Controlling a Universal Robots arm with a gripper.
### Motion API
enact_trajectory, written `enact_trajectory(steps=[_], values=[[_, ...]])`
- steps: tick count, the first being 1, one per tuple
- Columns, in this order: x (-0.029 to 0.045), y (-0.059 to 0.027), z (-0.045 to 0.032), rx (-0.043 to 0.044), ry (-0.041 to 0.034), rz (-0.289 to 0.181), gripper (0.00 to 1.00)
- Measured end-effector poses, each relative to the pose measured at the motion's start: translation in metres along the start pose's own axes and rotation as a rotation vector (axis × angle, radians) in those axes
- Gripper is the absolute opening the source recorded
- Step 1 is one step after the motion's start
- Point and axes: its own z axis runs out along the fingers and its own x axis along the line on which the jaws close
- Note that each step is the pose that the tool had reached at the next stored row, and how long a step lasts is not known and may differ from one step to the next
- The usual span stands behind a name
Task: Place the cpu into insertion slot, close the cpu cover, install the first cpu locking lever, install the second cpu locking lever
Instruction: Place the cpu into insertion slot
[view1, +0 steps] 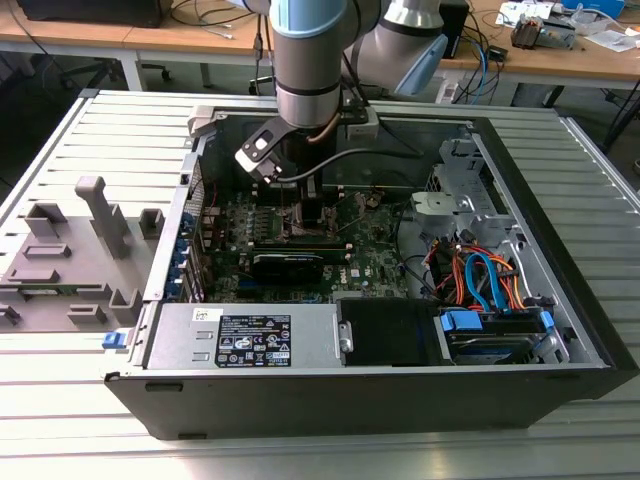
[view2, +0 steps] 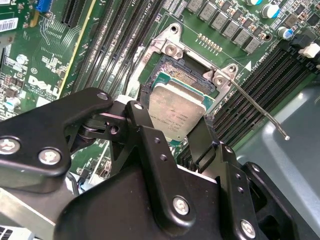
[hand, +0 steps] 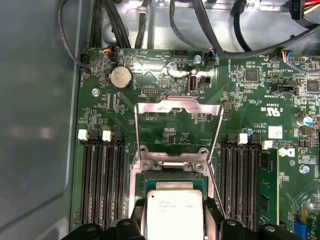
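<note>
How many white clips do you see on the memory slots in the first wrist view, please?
4: two clips on one side of the raised cover, two on the other; others may be hidden.

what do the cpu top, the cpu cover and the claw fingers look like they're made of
cpu: the top looks like matte grey metal with a soft, even sheen.
cpu cover: thin, bare silvery sheet metal, probably steel, going by its bright reflections and bent edges.
claw's fingers: smooth matte black, held with silver screws. They could be coated metal or hard plastic; the look leaves it open.
</note>
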Motion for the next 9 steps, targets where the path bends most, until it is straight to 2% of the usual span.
enact_trajectory(steps=[9], values=[[0.0025,0.0000,0.0059,0.0000,-0.0002,0.000,0.55]])
